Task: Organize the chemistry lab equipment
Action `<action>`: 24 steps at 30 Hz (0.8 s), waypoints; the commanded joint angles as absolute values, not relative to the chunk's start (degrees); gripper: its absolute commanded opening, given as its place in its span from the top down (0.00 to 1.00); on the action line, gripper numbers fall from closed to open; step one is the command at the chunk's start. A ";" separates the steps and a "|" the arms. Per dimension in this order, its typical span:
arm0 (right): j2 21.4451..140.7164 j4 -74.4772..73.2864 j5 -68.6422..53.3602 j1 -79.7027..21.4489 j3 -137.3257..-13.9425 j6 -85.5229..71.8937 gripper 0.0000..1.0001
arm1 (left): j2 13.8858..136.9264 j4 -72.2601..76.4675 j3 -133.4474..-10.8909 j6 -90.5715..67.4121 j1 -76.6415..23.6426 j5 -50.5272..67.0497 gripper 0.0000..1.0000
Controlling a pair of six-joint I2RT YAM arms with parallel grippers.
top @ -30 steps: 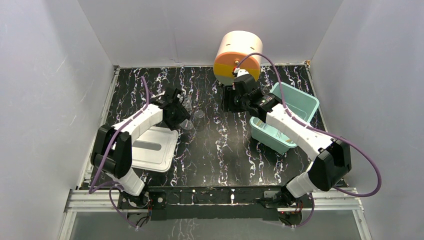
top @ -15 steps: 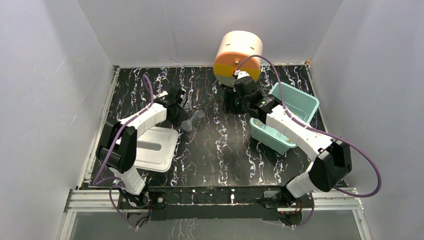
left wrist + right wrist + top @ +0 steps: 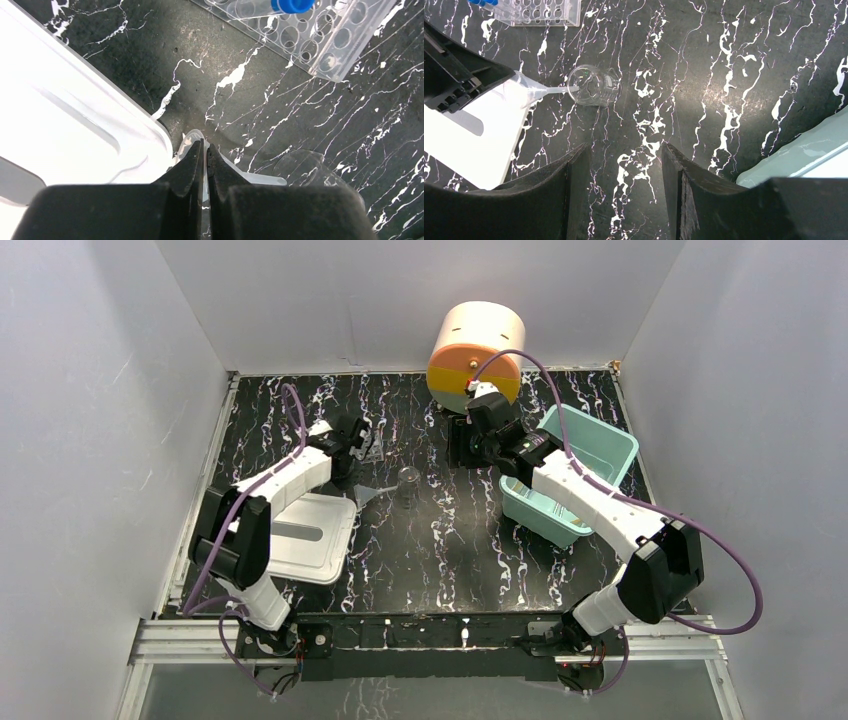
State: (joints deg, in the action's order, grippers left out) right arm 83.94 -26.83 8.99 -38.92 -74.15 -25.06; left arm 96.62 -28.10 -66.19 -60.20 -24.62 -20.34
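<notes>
Left claw: closed, pinching rim of clear plastic funnel, which lies on black marbled tabletop at claw tips. Right claw: open, empty. Risk: thin rim slips from pinch; funnel stem, ahead of claw, tips small clear glass beaker.

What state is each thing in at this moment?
Left gripper: shut on funnel rim.
Right gripper: open, empty.
Funnel: on its side, stem toward beaker.
Beaker: upright, looks empty.
Tube rack: blue-capped tube lying on it.
Bin: uncovered.
Lid: lying flat.

Left gripper now tight on funnel
</notes>
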 commanded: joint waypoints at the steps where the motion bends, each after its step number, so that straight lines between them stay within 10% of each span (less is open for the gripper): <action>1: 81.65 -25.14 9.82 -39.19 -74.68 -24.09 0.38 | 91.25 -29.62 -66.85 -59.05 -24.96 -23.94 1.00; 13: 82.35 -17.05 -13.82 -39.11 -74.11 -22.32 0.27 | 79.37 -34.18 -66.41 -52.67 -24.92 -19.78 1.00; 24: 91.32 -18.61 -30.18 -39.13 -80.45 -23.97 0.22 | 71.85 -19.46 -61.38 -34.43 -24.79 8.88 1.00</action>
State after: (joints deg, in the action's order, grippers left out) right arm 87.72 -18.52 -22.39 -39.05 -76.14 -23.90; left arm 74.52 -26.55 -63.40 -44.23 -24.62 -5.21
